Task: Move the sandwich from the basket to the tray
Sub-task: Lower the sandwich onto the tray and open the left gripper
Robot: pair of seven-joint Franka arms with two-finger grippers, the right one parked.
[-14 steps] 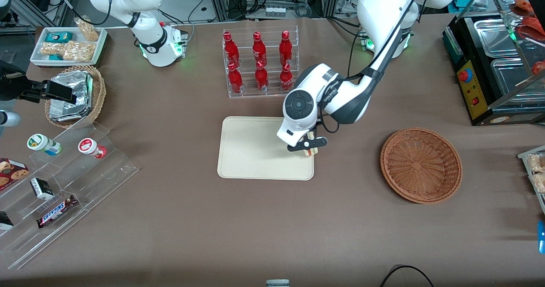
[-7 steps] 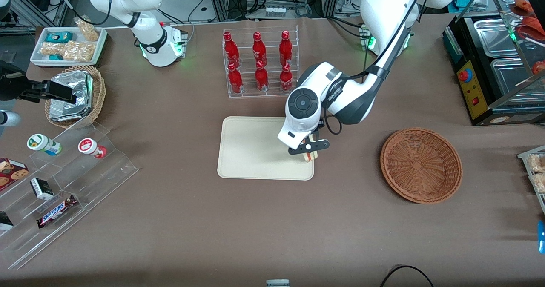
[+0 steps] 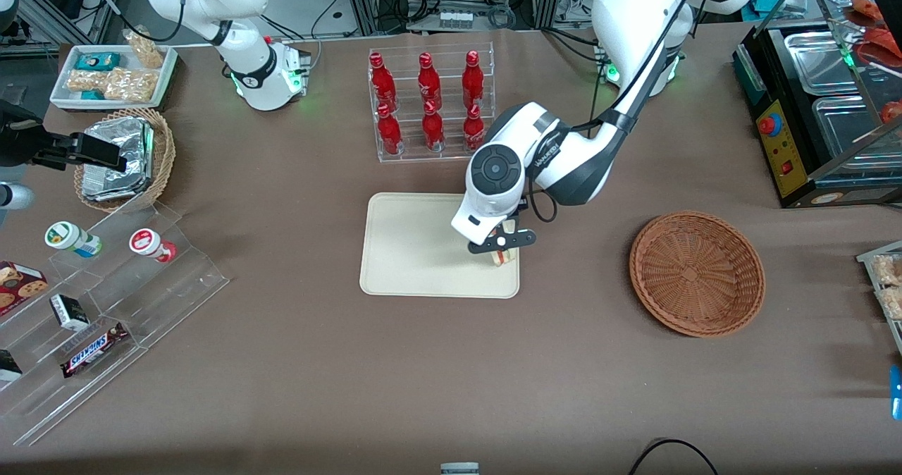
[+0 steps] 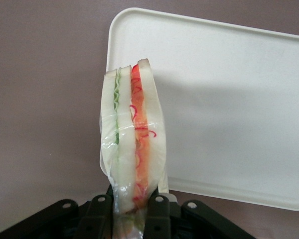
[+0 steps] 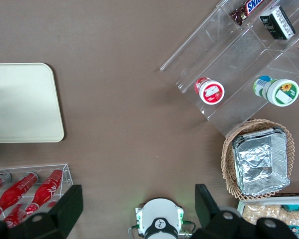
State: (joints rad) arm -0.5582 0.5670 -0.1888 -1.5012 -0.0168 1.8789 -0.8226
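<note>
Now the gripper (image 3: 502, 247) hangs over the tray (image 3: 416, 249) at its corner nearest the basket (image 3: 696, 273), jaws clamped on the sandwich (image 4: 133, 144) (wrapped, upright). Better to shift inward from the rim, lower, then release.

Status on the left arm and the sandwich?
Left hand shut on sandwich, over the tray corner nearest the basket. Sandwich not released. Basket empty. Nothing on the tray below.
</note>
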